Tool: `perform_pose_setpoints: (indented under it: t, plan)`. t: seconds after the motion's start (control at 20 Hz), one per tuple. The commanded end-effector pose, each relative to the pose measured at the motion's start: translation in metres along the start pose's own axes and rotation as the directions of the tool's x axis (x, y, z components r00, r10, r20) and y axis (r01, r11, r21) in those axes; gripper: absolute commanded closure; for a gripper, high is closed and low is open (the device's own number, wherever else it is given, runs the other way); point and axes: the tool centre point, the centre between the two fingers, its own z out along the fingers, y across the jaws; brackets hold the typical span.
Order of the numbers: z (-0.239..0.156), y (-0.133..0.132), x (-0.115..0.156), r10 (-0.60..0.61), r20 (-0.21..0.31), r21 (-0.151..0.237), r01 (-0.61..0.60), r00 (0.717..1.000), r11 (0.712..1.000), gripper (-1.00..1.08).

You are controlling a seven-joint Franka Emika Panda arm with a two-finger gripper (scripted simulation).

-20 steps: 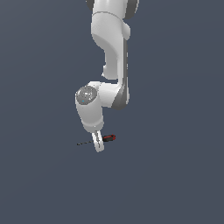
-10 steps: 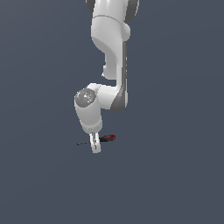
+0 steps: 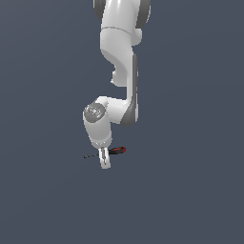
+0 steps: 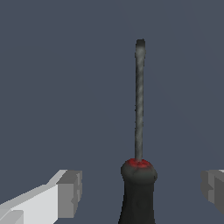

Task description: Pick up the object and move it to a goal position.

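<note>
The object is a tiny screwdriver (image 3: 117, 150) with a red-and-black handle and a thin dark shaft. It lies flat on the grey floor, its shaft pointing to the exterior view's left. My gripper (image 3: 105, 163) is down over it, its fingers crossing the shaft near the handle. In the wrist view the screwdriver (image 4: 138, 175) lies between my two fingers, one fingertip (image 4: 70, 192) on each side of the handle with a clear gap. The gripper (image 4: 142, 192) is open and grips nothing.
Only the plain dark grey floor (image 3: 190, 190) surrounds the arm (image 3: 121, 71). No other objects, containers or edges show in either view.
The arm has shifted slightly and the gripper has come down a little around the screwdriver. The screwdriver has not moved.
</note>
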Motion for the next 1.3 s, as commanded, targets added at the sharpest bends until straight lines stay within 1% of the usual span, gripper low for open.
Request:
perform_pose_setpoints:
  t: [0.0, 0.3, 0.35, 0.95, 1.25]
  plan:
    - [0.013, 0.001, 0.000, 0.002, 0.000, -0.001, -0.002, 1.000, 1.000, -0.92]
    - [0.023, 0.000, 0.000, 0.002, 0.000, -0.001, -0.002, 1.000, 1.000, -0.92]
    - [0.023, 0.000, 0.000, 0.002, 0.000, -0.001, -0.002, 1.000, 1.000, 1.08]
    - [0.022, 0.000, 0.000, 0.002, 0.000, -0.001, -0.002, 1.000, 1.000, 1.08]
    - [0.008, 0.000, -0.011, 0.002, 0.000, -0.001, -0.002, 1.000, 1.000, 1.08]
